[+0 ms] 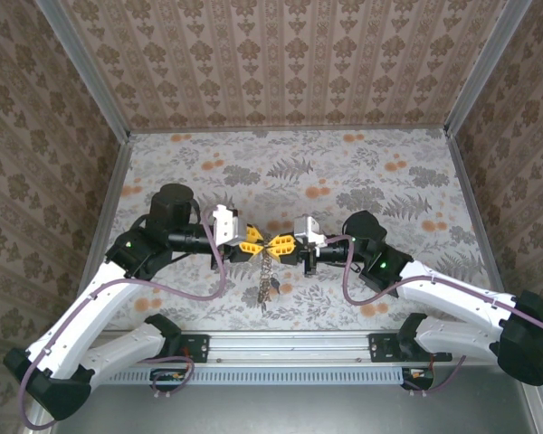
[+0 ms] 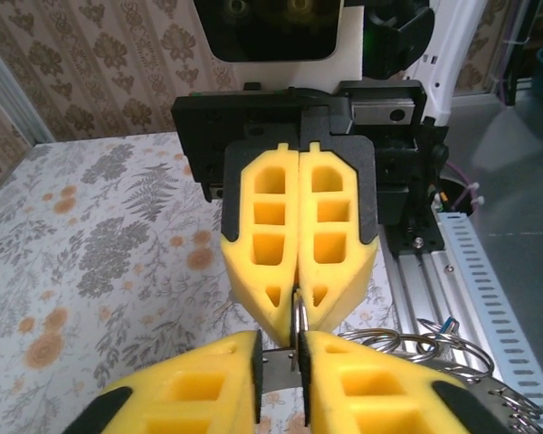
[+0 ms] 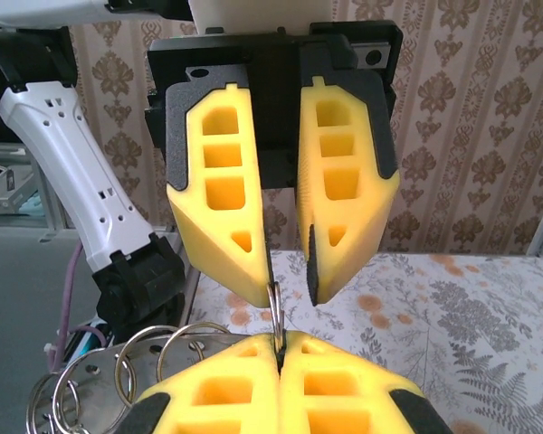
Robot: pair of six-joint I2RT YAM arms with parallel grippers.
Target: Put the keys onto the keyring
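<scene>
My two yellow-fingered grippers meet tip to tip above the middle of the table. The right gripper (image 3: 279, 342) is shut on the thin silvery keyring (image 3: 274, 303), which stands upright out of its tips. The left gripper (image 2: 281, 348) faces it with its jaws slightly apart. The keyring (image 2: 299, 316) lies against one of its pads (image 3: 264, 271), and the other pad stands clear of it. From the top, the left gripper (image 1: 262, 244) and right gripper (image 1: 283, 244) touch noses, and a chain bundle (image 1: 266, 280) dangles below them. I cannot pick out the keys in that bundle.
Several more silvery rings (image 3: 136, 362) hang beside the right gripper, with a flat grey metal piece (image 2: 281, 363) under the left jaws. The aluminium rail (image 1: 299, 344) carrying the arm bases runs along the near edge. Patterned walls (image 1: 281, 63) enclose the floral tabletop (image 1: 344, 172).
</scene>
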